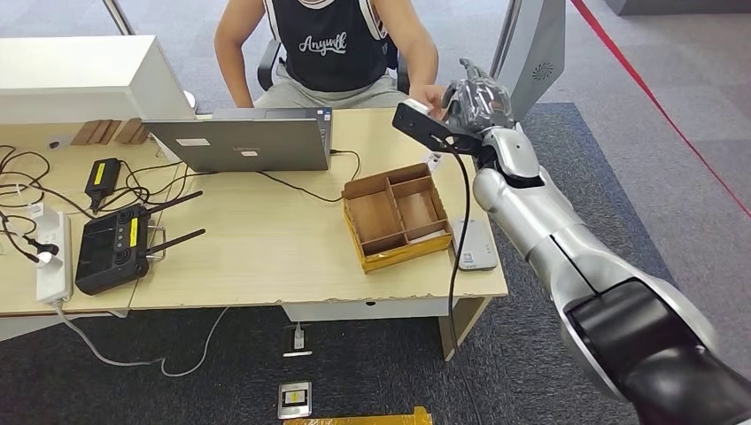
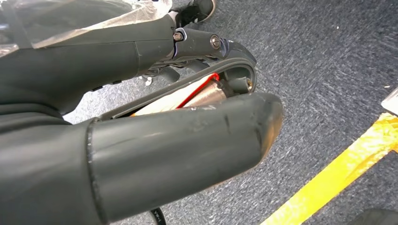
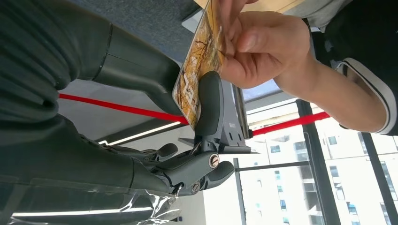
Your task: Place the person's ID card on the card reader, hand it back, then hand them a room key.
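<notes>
My right hand (image 1: 476, 102) is raised over the far right corner of the desk, and in the right wrist view (image 3: 141, 117) my thumb and a dark finger (image 3: 210, 101) pinch a thin card with a golden-brown printed pattern (image 3: 199, 65) between them. The person's hand (image 3: 263, 47) grips the same card at its other end, so we both hold it at once. From above, their hand (image 1: 431, 96) meets mine just beyond the desk edge, where the card itself is too small to make out.

My left hand (image 2: 155, 136) hangs low over dark grey carpet beside a strip of yellow floor tape (image 2: 338, 173), fingers open with nothing between them.

Near my right arm, a brown cardboard tray with open compartments (image 1: 397, 215) sits on the light wooden desk (image 1: 266, 248), and just right of it lies a flat pale grey card reader (image 1: 476, 243) at the desk's near right edge. A black cable (image 1: 460, 221) drops from my wrist across that side. Further left stand an open grey laptop (image 1: 243, 142), a black handheld controller with antennas (image 1: 113, 246), a small black power adapter (image 1: 104, 177) and a white power strip (image 1: 53, 257) among tangled black cables.

The person in a black sleeveless top (image 1: 329, 44) sits in a chair across the desk. Grey carpet covers the floor, with a red line (image 1: 655, 97) running along the far right.
</notes>
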